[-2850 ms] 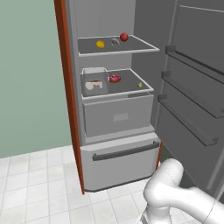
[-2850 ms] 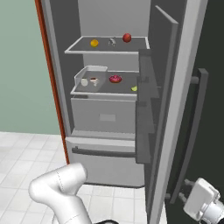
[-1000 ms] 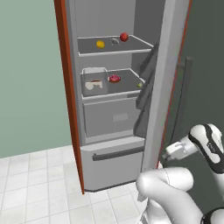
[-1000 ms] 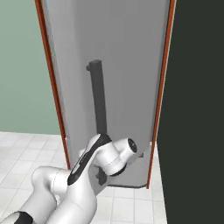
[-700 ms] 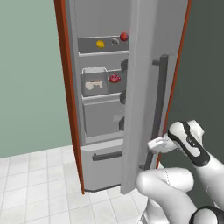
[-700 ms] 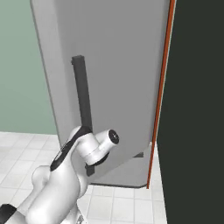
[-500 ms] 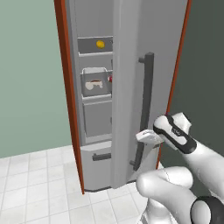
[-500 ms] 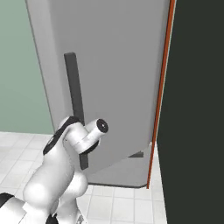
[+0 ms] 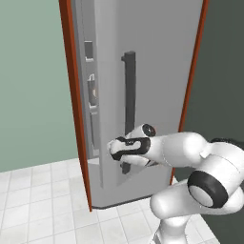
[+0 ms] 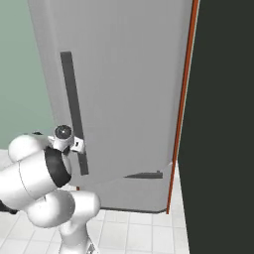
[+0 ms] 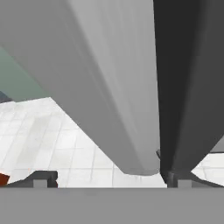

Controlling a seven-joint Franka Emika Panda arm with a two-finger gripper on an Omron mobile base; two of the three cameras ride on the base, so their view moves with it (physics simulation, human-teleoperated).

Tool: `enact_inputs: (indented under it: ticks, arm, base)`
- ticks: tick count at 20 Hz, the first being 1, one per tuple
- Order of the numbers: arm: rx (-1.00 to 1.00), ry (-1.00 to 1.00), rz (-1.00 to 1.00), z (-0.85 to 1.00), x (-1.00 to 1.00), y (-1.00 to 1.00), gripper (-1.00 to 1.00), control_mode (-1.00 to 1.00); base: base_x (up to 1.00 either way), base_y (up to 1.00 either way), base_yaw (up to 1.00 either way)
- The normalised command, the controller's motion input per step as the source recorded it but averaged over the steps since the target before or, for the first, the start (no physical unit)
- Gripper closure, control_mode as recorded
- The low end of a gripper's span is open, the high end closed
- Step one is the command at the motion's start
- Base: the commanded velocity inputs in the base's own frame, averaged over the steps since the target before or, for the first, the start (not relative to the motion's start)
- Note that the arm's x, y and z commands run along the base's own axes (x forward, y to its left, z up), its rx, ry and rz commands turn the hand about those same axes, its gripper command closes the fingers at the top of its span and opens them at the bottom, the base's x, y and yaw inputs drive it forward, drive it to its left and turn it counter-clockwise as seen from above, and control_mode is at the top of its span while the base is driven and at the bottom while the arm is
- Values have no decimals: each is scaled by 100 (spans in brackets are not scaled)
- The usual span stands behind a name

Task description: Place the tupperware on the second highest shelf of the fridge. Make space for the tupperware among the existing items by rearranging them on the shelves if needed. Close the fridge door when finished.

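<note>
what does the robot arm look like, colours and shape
The arm is glossy white, built from fat rounded segments with black bands at the joints. Its hand has black panels and a small round dark cap. The gripper ends in two small dark fingers.

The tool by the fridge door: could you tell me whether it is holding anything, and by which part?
Nothing is held. The tool is open, pressed against the fridge door beside the lower end of its dark handle.

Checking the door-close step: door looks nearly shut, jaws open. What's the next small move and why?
Probably keep pushing the fridge door toward the fridge. A narrow gap on its left side shows the shelves inside, so it isn't latched. The gripper sits low by the handle, jaws open, gripping nothing, so a push rather than a pull looks right.
</note>
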Motion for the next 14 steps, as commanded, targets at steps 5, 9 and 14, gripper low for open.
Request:
enact_inputs:
  ticks: [5,9,14]
  arm:
    - [-29,0,-34,36,100,90,-100,-100]
    - [-27,2,-39,97,100,56,-100,-100]
    - [-14,7,-18,100,100,28,-100,-100]
  base:
    - [0,0,0]
    - [0,0,0]
    - [0,0,0]
